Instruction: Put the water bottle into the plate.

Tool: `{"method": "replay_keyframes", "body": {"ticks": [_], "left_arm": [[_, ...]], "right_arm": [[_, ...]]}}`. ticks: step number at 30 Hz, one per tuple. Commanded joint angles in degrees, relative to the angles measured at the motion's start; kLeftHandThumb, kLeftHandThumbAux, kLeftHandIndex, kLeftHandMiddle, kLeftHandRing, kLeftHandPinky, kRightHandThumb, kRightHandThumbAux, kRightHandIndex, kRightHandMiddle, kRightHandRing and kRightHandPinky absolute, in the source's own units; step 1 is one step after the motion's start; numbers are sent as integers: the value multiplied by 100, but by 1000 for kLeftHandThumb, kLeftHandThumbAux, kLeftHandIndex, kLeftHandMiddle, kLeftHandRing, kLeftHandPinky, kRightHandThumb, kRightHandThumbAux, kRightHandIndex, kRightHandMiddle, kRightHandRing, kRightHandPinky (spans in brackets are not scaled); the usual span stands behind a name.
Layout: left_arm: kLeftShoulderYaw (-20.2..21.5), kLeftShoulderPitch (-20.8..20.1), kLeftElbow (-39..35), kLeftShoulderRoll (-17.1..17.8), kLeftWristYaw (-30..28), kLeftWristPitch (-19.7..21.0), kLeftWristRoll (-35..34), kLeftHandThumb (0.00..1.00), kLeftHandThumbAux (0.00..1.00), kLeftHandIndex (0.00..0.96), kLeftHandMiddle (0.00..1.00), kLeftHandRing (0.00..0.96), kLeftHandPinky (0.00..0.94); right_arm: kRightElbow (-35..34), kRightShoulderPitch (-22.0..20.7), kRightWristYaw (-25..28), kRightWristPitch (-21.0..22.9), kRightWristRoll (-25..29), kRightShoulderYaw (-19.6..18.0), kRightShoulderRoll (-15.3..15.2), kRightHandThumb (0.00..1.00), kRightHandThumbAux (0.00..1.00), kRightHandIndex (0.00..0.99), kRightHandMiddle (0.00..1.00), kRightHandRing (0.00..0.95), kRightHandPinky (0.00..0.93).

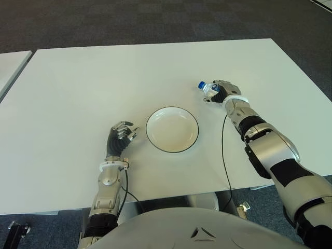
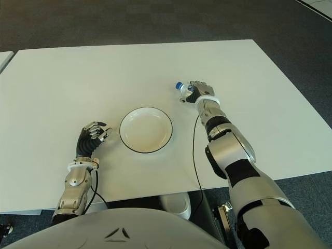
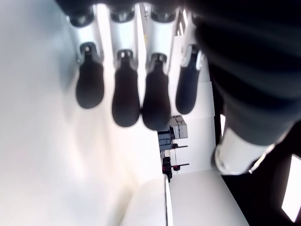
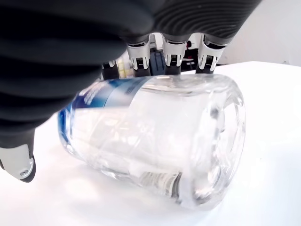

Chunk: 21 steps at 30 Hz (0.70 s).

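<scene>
Right hand open at the lying water bottle, beyond and to the right of the plate.

The right hand (image 1: 224, 92) holds its fingers (image 4: 170, 55) open at the water bottle (image 4: 155, 136), which lies on its side, blue cap pointing left and away from me. To do this step well, I judge the hand should close before lifting, then carry the bottle over the rim and lay it down low so it cannot roll out. The left hand (image 1: 120, 136) shows just left of the plate, fingers loosely bent, holding nothing. The thumb's contact on the bottle is hidden, and whether the bottle has left the desk is hard to tell.
</scene>
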Motion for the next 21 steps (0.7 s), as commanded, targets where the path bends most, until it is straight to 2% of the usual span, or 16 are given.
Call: {"method": "replay_keyframes", "body": {"ticks": [1, 8, 13, 21], "left_arm": [[59, 99, 27, -58, 73, 170, -26, 709, 712, 437, 693, 673, 657], [93, 110, 10, -95, 76, 156, -9, 709, 713, 437, 696, 679, 670], [117, 116, -25, -109, 73, 186, 13, 709, 713, 437, 700, 684, 674], [138, 216, -248, -143, 101, 281, 30, 708, 713, 437, 701, 684, 677]], "right_arm": [[107, 171, 279, 165, -109, 142, 93, 475, 482, 0, 0, 0, 0], [165, 354, 843, 509, -266, 399, 170, 498, 506, 0, 0, 0, 0], [185, 469, 1162, 651, -280, 483, 125, 468, 560, 0, 0, 0, 0], [169, 628, 1325, 712, -38, 252, 64, 403, 618, 0, 0, 0, 18]]}}
